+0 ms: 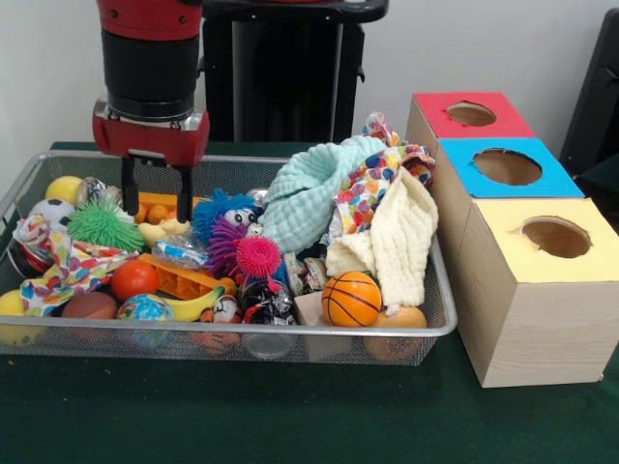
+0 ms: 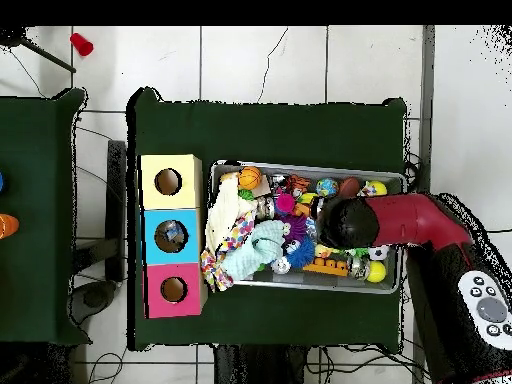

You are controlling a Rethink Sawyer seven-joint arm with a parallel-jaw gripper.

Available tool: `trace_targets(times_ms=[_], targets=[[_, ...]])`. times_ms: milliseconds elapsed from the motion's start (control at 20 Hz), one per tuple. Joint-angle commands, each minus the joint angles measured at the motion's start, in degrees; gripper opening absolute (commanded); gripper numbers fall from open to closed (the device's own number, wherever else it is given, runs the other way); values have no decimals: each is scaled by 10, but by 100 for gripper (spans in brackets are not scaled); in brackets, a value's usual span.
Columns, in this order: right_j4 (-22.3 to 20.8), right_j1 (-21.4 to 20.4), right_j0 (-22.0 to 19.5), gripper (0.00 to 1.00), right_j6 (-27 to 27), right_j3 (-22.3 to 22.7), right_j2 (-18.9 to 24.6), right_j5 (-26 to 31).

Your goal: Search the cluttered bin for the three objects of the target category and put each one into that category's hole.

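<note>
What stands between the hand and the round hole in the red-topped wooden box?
Three heaped cloths, at the silver wire-mesh bin's end beside the boxes: a mint muslin cloth, a colourful spotted cloth and a cream knitted cloth, rising above the rim. The round hole itself is uncovered.

A lab: robot pedestal (image 1: 280, 68), green-clothed table (image 1: 290, 416), tiled floor (image 2: 260, 60).

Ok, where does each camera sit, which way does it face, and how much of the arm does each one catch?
Front view: across the table, facing the robot; shows the bin, three boxes, and the end effector, open, above the toys.
Overhead view: above the table, looking straight down, base at the right; shows the red arm reaching over the bin.
Shared: bin, boxes, red hole, arm.
</note>
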Motion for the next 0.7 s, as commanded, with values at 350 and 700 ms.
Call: trace_targets(times_ms=[350, 700], targets=[[9, 60, 82, 100, 230, 18, -174, -101], [29, 144, 109, 100, 256, -13, -239, -174]])
